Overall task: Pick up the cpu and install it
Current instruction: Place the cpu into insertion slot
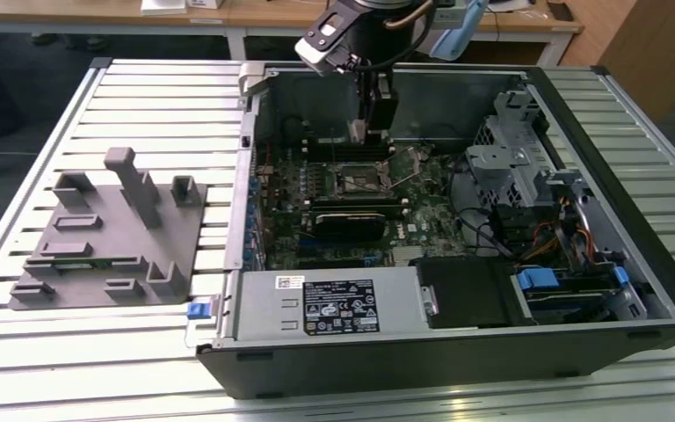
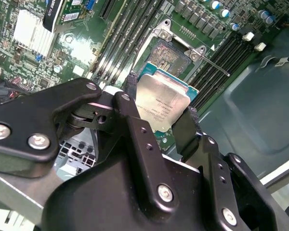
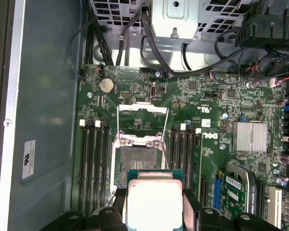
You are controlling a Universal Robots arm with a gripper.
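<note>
The pincer (image 2: 160, 96) is clamped on the cpu (image 2: 160, 107), with one black finger (image 2: 131, 115) pressed on one edge of the chip and the other finger on the opposite edge. The chip's pale silvery top faces both wrist cameras. It hangs in the air over the motherboard (image 3: 207, 144), not seated in anything. In the first wrist view it lies just beside the socket (image 3: 139, 166) and overlaps that socket's near edge. The socket's dark contact field is bare, and its metal frame (image 3: 140, 113) is swung up off the board beyond it. A thin lever (image 2: 214, 62) runs alongside the socket in the second wrist view. Rows of black memory slots (image 3: 94, 159) flank the socket on both sides, and a finned silver heatsink (image 3: 250, 137) sits farther along the board. In the exterior view the arm comes down into the open computer case (image 1: 619, 220), which lies on its side on the slatted surface (image 1: 138, 97). There the pincer hovers over the board a little short of the socket, toward the case's far wall. A larger black block (image 1: 355, 220) sits on the board on the socket's near side. A grey plastic fixture (image 1: 103, 237) lies on the surface close beside the case, toward the exterior view's left.
</note>
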